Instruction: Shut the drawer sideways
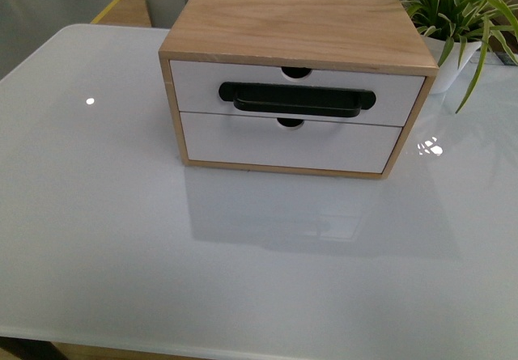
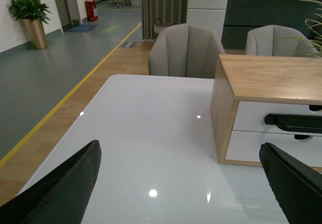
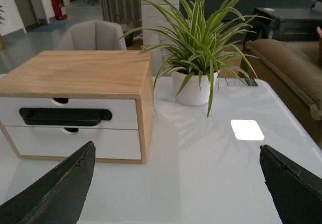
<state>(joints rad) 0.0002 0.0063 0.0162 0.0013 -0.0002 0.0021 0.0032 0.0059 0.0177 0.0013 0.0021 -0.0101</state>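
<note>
The left gripper (image 2: 178,183) does not appear in the front view; in its wrist view its two dark fingers stand wide apart above bare tabletop, holding nothing, with the wooden cabinet (image 1: 295,28) ahead and off to one side. The white table (image 1: 97,214) is glossy and shows bright reflections, so the cabinet is judged liable to slide if pushed. The cabinet sits toward the far middle of the table, front facing the robot. The drawer (image 1: 202,85), the upper of the two white fronts, carries the wide black bar handle (image 1: 295,99) and a half-round notch in its top edge. From all three views its front appears level with the cabinet frame and with the lower drawer (image 1: 243,146), so little or no travel seems to remain; whether a small gap persists cannot be told. A further push against a seated drawer would therefore load the whole cabinet and could shift it backward. To the right, a potted plant (image 1: 457,20) stands just beside the cabinet's far corner; a cabinet displaced that way could tip it. The right gripper (image 3: 176,183) is likewise spread wide and empty, apart from the cabinet; a sideways sweep could snag the trailing leaves.
</note>
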